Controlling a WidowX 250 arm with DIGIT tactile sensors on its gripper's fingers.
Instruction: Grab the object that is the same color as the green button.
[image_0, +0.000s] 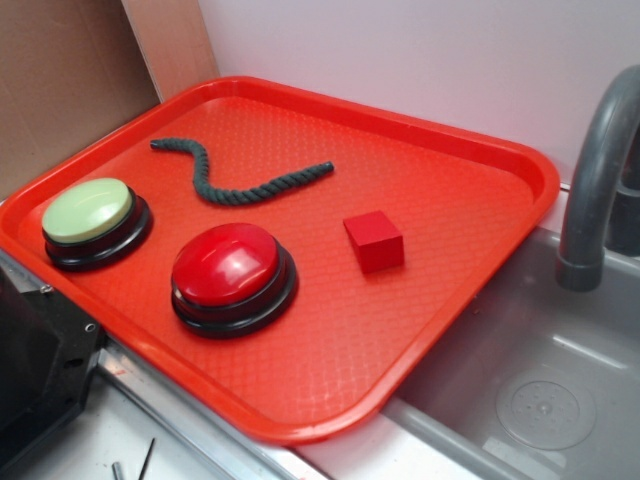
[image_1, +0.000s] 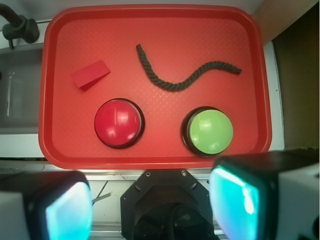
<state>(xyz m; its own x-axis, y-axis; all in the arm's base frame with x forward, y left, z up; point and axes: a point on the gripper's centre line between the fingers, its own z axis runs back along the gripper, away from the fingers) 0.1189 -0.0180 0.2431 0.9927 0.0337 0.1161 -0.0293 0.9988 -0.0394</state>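
Rope (image_1: 187, 76) lay unobstructed mid-tray (image_1: 150, 20) above the green button (image_1: 210, 131), red button (image_1: 118, 122) and cube (image_1: 90, 74) leftward, while only the wrist view showed the gripper (image_1: 150, 205), fingers spread apart.

I see the dark green rope piece (image_0: 240, 178) (image_1: 185, 76) lying flat on the red tray (image_0: 470, 200) (image_1: 150, 30), thin, twisted and bent in a loose wavy S, untouched. The green button (image_0: 90, 212) (image_1: 210, 131) sits upright near one corner of the same tray, a pale green dome on a black base, apart from the rope with bare tray between them.
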